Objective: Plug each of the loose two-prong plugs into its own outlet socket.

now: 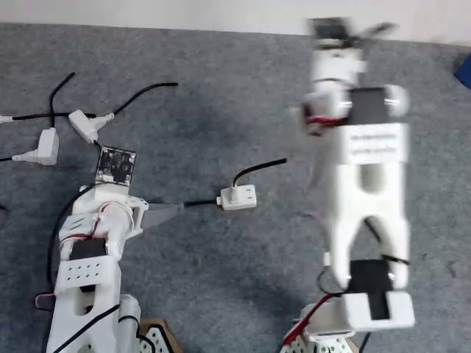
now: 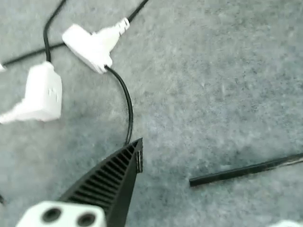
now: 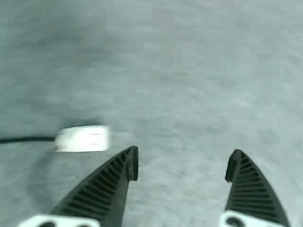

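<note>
Stretching from its base at 5 o'clock up toward 1 o'clock, the white plastic right arm (image 1: 368,198) lies almost straight over the grey felt-covered bench (image 1: 243,95). Its right claw (image 1: 346,31) is out by the far edge. That claw's two ribbed black fingers (image 3: 113,182) are spread well apart with nothing between them. Its wrist view has a white plastic plug body (image 3: 83,138) with a black lead lying on the felt near one fingertip, not touching it.

The white plastic left arm (image 1: 88,272) rises from 7 o'clock and is folded short, with its wrist turned toward 11 o'clock. The left claw (image 1: 140,193) is spread wide and holds nothing. One grey finger (image 1: 165,211) swings out toward 3 o'clock, and the other finger (image 2: 116,179), black and ribbed, hangs over the felt.

Just left of centre lies a white rectangular socket block (image 1: 237,197). A thin black cable (image 1: 259,168) curls off it toward 2 o'clock. A second short cable reaches toward 9 o'clock and ends near the outswung finger's tip. At 10 o'clock an angled white block (image 1: 83,125) and a wedge-shaped white plug (image 1: 45,145) lie joined together, with black leads trailing from both.
</note>
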Tool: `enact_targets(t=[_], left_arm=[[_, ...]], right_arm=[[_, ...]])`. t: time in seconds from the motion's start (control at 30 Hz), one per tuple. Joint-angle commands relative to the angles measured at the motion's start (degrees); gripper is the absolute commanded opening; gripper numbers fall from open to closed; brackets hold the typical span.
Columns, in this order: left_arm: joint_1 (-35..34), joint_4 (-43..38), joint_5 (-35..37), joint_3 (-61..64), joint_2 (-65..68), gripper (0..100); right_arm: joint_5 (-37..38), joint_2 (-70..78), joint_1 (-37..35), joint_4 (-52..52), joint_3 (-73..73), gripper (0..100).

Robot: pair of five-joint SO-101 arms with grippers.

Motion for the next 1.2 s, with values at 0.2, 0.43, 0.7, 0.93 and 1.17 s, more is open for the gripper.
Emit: enact_targets(t=[0.2, 0.43, 0.7, 0.93, 1.17], left_arm=[[9.7, 20.7, 1.4, -18.4, 0.0, 40], [19.7, 32.0, -1.1, -29.0, 13.6, 49], [25.1, 32.4, -2.5, -46.3, 41.5, 49], [29.7, 32.5, -5.0, -59.6, 58.2, 49], [32.6, 32.5, -12.0, -66.4, 67.3, 49]], right_arm=[[-1.8, -22.3, -4.8, -1.1, 6.3, 28.9], [-1.5, -36.5, -7.0, -3.7, 30.9, 28.9], [3.7, -56.0, -6.6, -28.2, 71.3, 28.9], [4.9, -55.7, -6.5, -41.6, 84.1, 28.9], [2.7, -56.0, -6.5, -47.4, 88.0, 28.9]])
